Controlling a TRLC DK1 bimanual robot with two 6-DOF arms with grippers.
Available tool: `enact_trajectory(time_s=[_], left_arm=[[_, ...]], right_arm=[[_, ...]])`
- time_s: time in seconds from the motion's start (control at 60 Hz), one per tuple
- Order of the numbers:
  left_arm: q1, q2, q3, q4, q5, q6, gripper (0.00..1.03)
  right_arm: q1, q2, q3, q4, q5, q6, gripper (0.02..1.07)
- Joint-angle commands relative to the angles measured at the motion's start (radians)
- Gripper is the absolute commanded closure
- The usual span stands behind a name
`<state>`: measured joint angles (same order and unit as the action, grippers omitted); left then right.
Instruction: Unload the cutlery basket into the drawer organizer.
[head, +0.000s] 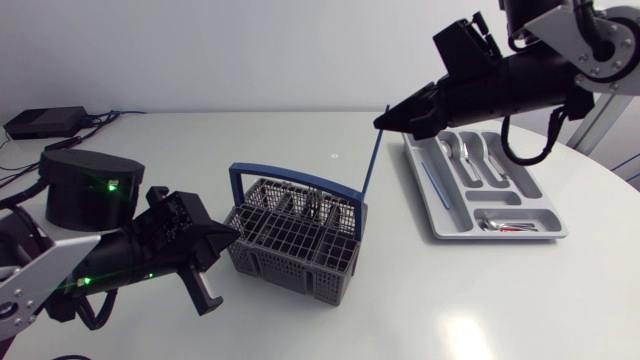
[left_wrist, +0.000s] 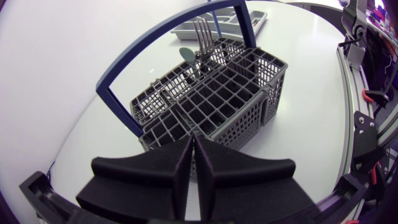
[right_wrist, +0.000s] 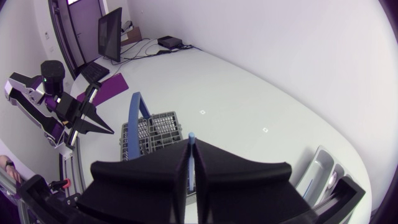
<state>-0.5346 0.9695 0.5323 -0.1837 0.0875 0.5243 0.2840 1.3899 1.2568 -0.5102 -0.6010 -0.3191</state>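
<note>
Overhead, my right claw (head: 386, 118) hangs between the basket (head: 285, 262) and the organizer (head: 500, 236), its fingers pinched tight on the top end of a thin blue rod (head: 372, 160). The rod hangs nearly upright, leaning a little, its long axis running top to bottom and its lower end just beside the basket's far corner; I cannot tell whether it touches. The grey mesh basket stands mid-table (head: 300, 320) with its blue handle (head: 290, 172) raised; from my left wrist a fork (left_wrist: 202, 34) stands tines-up and a pale green spoon (left_wrist: 186, 55) bowl-up in its far cells. The grey organizer lies to the right, long side running away from me, with spoons (head: 470, 150) in its far slots, a blue stick (head: 432, 185) in its long side slot and small pieces in the near one. My left claw (left_wrist: 193, 146) sits close before the basket's near wall, fingers pressed together, holding nothing.
</note>
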Motion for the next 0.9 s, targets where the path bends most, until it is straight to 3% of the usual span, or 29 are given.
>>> enact_trajectory(time_s=[0.0,0.4,0.567,0.883], left_arm=[[-0.011,0.011,-0.026,0.009,-0.003,-0.009,0.97],[-0.015,0.008,-0.034,0.007,-0.003,-0.007,0.97],[-0.027,0.011,-0.034,0.015,-0.003,-0.012,0.97],[-0.042,0.015,-0.035,0.013,-0.005,-0.014,0.97]], right_arm=[[-0.012,-0.023,0.043,-0.031,0.004,-0.003,1.02],[-0.246,0.037,0.167,-0.292,0.027,-0.227,1.02],[-0.35,0.129,0.17,-0.315,0.064,-0.316,1.02],[-0.422,0.356,0.217,-0.291,0.107,-0.317,1.02]])
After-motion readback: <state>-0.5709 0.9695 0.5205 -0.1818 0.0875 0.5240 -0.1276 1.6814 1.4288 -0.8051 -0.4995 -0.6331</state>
